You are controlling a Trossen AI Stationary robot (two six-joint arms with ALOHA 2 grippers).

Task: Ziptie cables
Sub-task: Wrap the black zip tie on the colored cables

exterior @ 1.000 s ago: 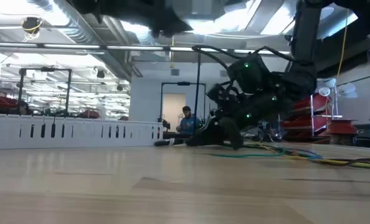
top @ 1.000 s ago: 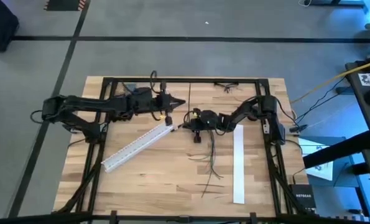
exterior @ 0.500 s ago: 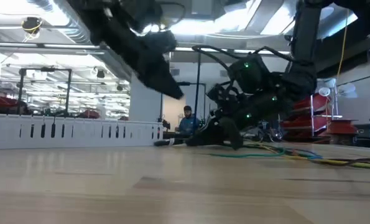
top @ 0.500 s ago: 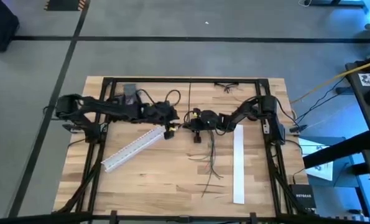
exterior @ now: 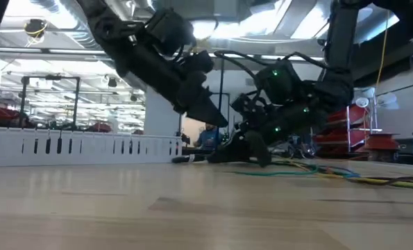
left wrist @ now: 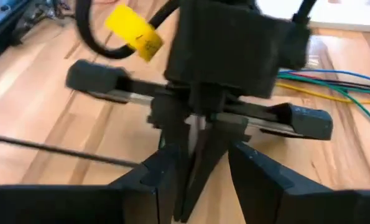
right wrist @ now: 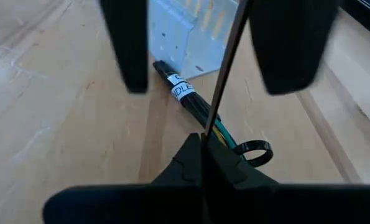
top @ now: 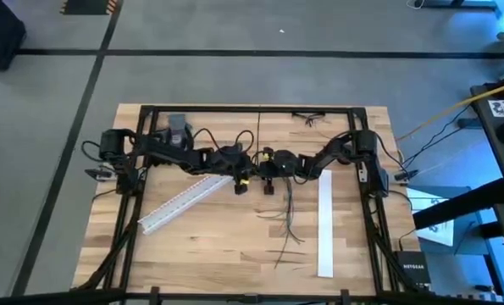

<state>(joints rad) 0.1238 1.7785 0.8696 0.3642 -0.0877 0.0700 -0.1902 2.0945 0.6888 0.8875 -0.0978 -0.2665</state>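
The cables point(top: 288, 212) lie on the table's middle as a loose bunch. Their labelled end point(right wrist: 186, 92) rests on the wood by a small black loop point(right wrist: 253, 150). My right gripper point(right wrist: 201, 148) sits just above that end, shut on a thin straight black strand point(right wrist: 225, 68). My left gripper point(left wrist: 200, 180) faces it from the table's left, open. Its fingers point(right wrist: 130, 46) stand on either side of the strand and of the right gripper's tips, and I see no touch. In the high view the two grippers point(top: 250, 174) point(top: 263, 166) meet at mid-table. My right gripper pinches the thin black strand point(right wrist: 209, 127) between its two shut fingertips. The fingers come from the table's right, low over the wood, and lie along the strand. From the tips the strand runs straight on toward my left gripper, clear of the table there.
One white slotted strip point(top: 184, 199) lies slantwise at the left, its end point(right wrist: 191, 34) close to the grippers. A second strip point(top: 324, 222) lies lengthwise at the right. Coloured wires point(exterior: 331, 172) trail toward the table's front. A black frame point(top: 256, 109) borders the table.
My left gripper has gone toward the table's right edge and down. It has come from over the slanted strip's far end up to my right gripper, and its fingers now stand around that gripper's tips. The right gripper and the cables have kept still.
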